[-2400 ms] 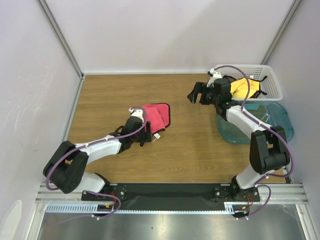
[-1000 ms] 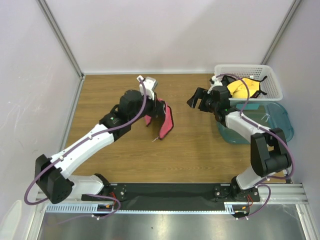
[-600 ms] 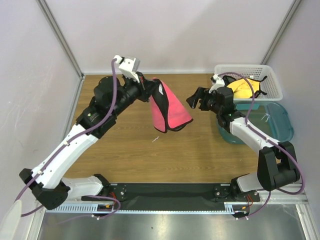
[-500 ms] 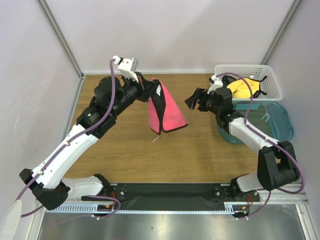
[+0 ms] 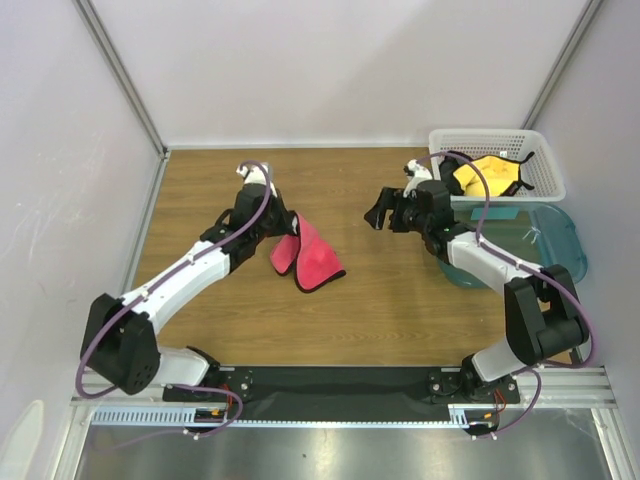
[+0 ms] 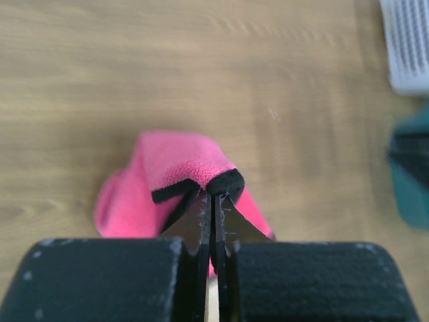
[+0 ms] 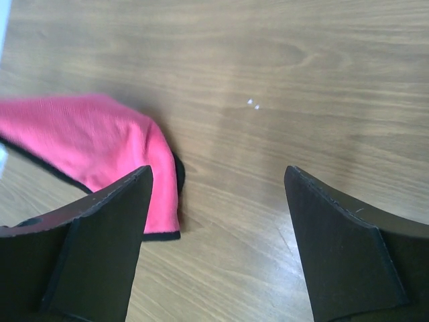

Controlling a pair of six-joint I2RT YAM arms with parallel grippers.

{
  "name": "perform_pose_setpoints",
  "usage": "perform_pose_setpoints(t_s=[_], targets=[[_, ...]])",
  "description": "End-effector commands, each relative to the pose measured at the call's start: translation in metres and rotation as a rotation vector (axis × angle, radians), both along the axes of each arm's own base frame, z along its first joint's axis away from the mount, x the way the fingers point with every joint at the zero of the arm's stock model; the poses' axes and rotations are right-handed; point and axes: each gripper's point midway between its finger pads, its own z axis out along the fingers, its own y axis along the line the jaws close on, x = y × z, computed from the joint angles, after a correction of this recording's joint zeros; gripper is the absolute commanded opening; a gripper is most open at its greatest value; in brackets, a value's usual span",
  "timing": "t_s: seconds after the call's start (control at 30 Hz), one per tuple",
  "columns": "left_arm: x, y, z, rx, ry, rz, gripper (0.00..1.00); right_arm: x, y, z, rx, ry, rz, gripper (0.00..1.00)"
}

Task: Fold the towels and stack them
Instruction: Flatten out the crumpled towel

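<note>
Walls [image 5: 350, 70] of pale panel close in a wooden table [image 5: 380, 310], seen from above with the arm bases at six o'clock. Just left of the table's middle lies a pink towel [image 5: 312, 265], crumpled into a loose double hump with its black edging showing along the rim. The left gripper [image 6: 216, 200] is pinched tight on the towel's eleven o'clock end. Its wrist view shows a fold of pink fleece and black trim squeezed between the closed fingers, the rest sagging onto the wood. The right gripper [image 7: 216, 174] hovers with its fingers spread wide and nothing between them, at about two o'clock from the pink towel and apart from it. At the table's two o'clock corner a white basket [image 5: 540, 150] holds a yellow towel [image 5: 482, 175], and a teal tub [image 5: 560, 240] sits beside it at three o'clock.

The cloth looks light and limp, so it will likely keep no shape of its own. Lifted by one point it should hang and bunch. The fleece seems unlikely to slip from the pads. The best hold is probably the black hem at a corner, and the free corner at the towel's five o'clock looks the natural one for the right gripper, so the two can stretch the towel flat before folding. A pinch in mid-cloth would likely gather extra layers.
</note>
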Motion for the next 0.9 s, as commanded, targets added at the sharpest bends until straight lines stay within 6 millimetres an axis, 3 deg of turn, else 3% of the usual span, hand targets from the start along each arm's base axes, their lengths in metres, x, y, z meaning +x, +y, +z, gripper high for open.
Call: perform_pose_setpoints(t_s=[0.0, 0.17, 0.2, 0.3, 0.5, 0.53, 0.73, 0.87], targets=[[0.041, 0.019, 0.024, -0.021, -0.145, 0.146, 0.00, -0.001, 0.019, 0.005, -0.029, -0.047, 0.078, 0.85], [0.071, 0.034, 0.002, 0.039, -0.161, 0.201, 0.00, -0.016, 0.063, 0.009, -0.092, -0.132, 0.253, 0.85], [0.076, 0.034, -0.006, 0.049, -0.157, 0.198, 0.00, -0.025, 0.081, 0.007, -0.098, -0.148, 0.311, 0.85], [0.084, 0.032, -0.019, 0.072, -0.147, 0.194, 0.00, -0.048, 0.118, -0.001, -0.145, -0.209, 0.447, 0.85], [0.095, 0.035, -0.033, 0.080, -0.136, 0.221, 0.00, -0.071, 0.163, -0.013, -0.305, -0.304, 0.520, 0.84], [0.096, 0.036, -0.035, 0.078, -0.133, 0.226, 0.00, -0.084, 0.174, -0.017, -0.320, -0.317, 0.537, 0.85], [0.094, 0.043, -0.048, 0.050, -0.124, 0.243, 0.00, -0.087, 0.180, -0.024, -0.327, -0.326, 0.430, 0.85], [0.089, 0.045, -0.062, 0.026, -0.101, 0.245, 0.00, -0.097, 0.199, -0.045, -0.395, -0.315, 0.441, 0.83]])
